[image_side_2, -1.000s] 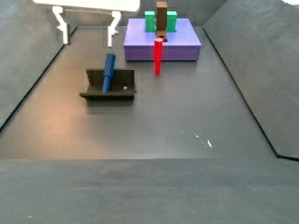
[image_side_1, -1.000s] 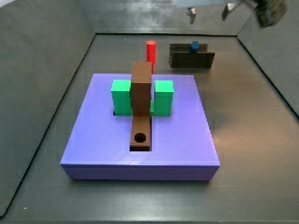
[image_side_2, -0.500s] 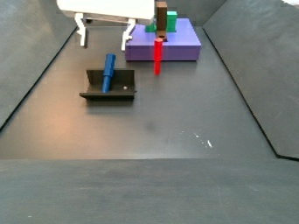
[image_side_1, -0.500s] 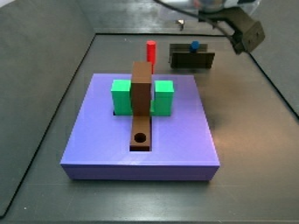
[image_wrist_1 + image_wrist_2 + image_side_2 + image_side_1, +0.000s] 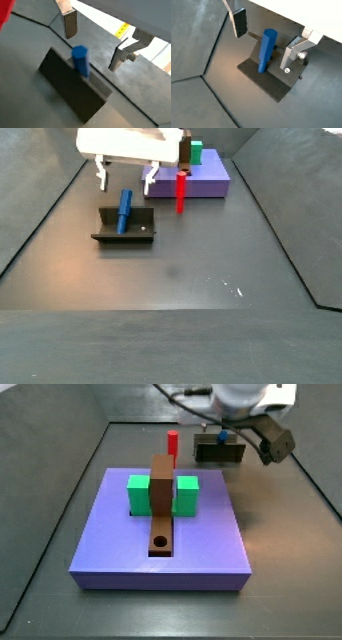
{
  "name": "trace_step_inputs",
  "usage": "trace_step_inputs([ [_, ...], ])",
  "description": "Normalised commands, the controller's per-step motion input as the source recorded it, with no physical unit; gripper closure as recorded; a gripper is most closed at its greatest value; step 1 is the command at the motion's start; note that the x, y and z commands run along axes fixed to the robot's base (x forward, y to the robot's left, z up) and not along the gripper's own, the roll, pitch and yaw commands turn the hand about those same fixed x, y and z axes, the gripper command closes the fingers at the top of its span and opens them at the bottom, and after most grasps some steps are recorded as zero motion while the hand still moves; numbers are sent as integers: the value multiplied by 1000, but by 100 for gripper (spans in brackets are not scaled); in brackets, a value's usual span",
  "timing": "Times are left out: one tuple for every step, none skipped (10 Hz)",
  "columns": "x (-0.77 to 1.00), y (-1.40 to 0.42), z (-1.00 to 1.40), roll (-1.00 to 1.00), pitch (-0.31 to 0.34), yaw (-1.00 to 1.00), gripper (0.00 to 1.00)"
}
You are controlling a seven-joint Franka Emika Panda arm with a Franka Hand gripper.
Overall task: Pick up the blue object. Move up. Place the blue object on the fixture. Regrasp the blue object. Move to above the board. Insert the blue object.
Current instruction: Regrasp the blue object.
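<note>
Nearest in a side view, the fixture (image 5: 123,226) sits on the dark floor with the blue object (image 5: 126,210) leaning in it, tilted, its upper end toward the far side. Since half a second ago the gripper (image 5: 124,175) has come lower and closer to the fixture, so that it now hangs just above and behind the blue object's top rather than well behind it. Its two fingers (image 5: 103,174) stand wide apart and hold nothing; both wrist views show the blue object (image 5: 266,50) between the spread silver plates, touching neither. Just past the fixture stands the upright red peg (image 5: 181,190), and behind it the board (image 5: 211,180). In a side view the board (image 5: 214,544) carries the two green blocks (image 5: 187,494) and the brown strip (image 5: 162,506) with its round hole
</note>
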Motion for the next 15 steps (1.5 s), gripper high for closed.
trace_step_inputs([
  [66,-109,-274,0,0,246,0],
  [57,-43,-243,0,0,243,0],
  [37,-11,-206,0,0,246,0],
  [0,-89,-183,66,-23,237,0],
  [0,-91,-166,57,-11,231,0],
  [0,-43,-46,109,0,217,0],
  [0,-17,0,146,0,117,0],
  [0,0,0,0,0,0,0],
  [0,0,0,0,0,0,100],
  [0,0,0,0,0,0,100],
  [0,0,0,0,0,0,100],
  [0,0,0,0,0,0,100],
  [0,0,0,0,0,0,100],
  [0,0,0,0,0,0,100],
  [0,0,0,0,0,0,100],
])
